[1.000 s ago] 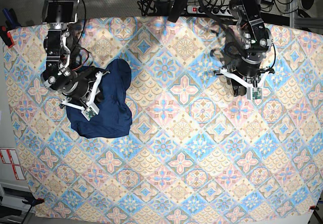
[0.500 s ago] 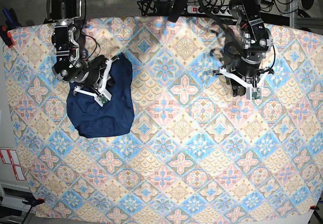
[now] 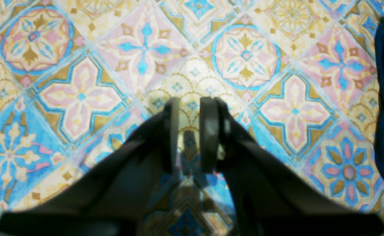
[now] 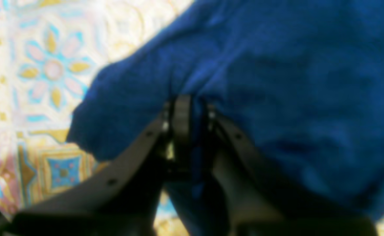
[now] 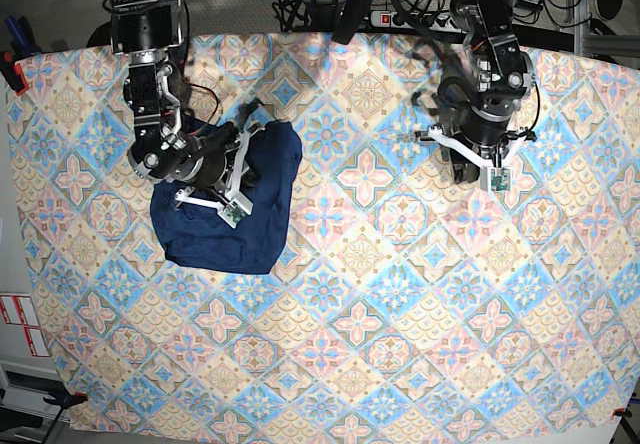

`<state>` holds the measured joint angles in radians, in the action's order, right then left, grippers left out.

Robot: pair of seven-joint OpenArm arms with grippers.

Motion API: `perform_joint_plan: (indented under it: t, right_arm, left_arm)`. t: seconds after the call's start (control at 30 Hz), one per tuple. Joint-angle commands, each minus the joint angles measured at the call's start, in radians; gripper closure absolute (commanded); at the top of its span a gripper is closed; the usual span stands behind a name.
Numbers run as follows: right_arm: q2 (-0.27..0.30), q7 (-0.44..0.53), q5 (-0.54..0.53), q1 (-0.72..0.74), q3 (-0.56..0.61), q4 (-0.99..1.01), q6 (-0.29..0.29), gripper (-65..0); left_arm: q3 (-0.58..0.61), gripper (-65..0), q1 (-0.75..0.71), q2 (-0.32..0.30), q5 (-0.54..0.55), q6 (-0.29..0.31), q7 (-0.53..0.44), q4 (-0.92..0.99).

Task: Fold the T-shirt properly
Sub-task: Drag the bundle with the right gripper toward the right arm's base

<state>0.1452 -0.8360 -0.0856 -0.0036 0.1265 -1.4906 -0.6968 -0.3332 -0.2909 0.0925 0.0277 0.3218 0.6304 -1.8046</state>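
While right pincer [image 4: 192, 111] grips T-shirt [image 5: 262, 199], left pincer [image 3: 192, 134] empty, narrowly parted

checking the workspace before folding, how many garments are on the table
1: the T-shirt, bunched on the patterned tablecloth near the base view's left side, gripped by the right gripper. The left gripper holds nothing. Nothing else shows.

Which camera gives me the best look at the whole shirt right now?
The base view: the shirt lies there as one crumpled heap with most of its outline visible. The right wrist view shows only blurred blue cloth pinched by the right gripper. The left wrist view catches just a dark edge.
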Motion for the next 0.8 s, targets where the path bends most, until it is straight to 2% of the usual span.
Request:
perform_joint_plan:
  t: [0.0,0.2,0.3,0.4,0.5,0.63,0.77]
  right_arm:
    - [0.026,0.017,-0.012,-0.005,-0.026,-0.058,-0.001,-6.3]
    - [0.04,0.014,-0.012,-0.118,-0.147,-0.206,-0.001,-6.3]
    - [0.04,0.005,-0.012,-0.158,-0.156,-0.209,-0.001,-6.3]
    - [0.04,-0.059,-0.012,-0.178,-0.156,-0.212,-0.001,-6.3]
    - [0.038,-0.084,-0.015,-0.19,-0.156,-0.216,-0.001,-6.3]
    - [0.034,-0.081,-0.012,-0.19,-0.155,-0.178,-0.001,-6.3]
    - [0.034,-0.078,-0.01,-0.177,-0.155,-0.038,-0.001,-6.3]
  left_arm:
    - [-0.001,-10.7,0.005,-0.003,0.008,0.001,-0.024,-0.017]
    - [0.001,-10.7,-0.001,0.0,0.008,0.001,-0.024,-0.019]
    - [0.003,-10.7,-0.001,0.0,0.008,0.001,-0.024,-0.019]
    - [0.003,-10.7,0.0,0.0,0.008,0.001,-0.024,-0.017]
    - [0.003,-10.7,0.0,0.0,0.008,0.001,-0.024,-0.017]
    - [0.003,-10.7,0.0,0.0,0.008,0.001,-0.024,-0.017]
    - [0.003,-10.7,0.0,0.002,0.008,0.001,-0.024,-0.017]
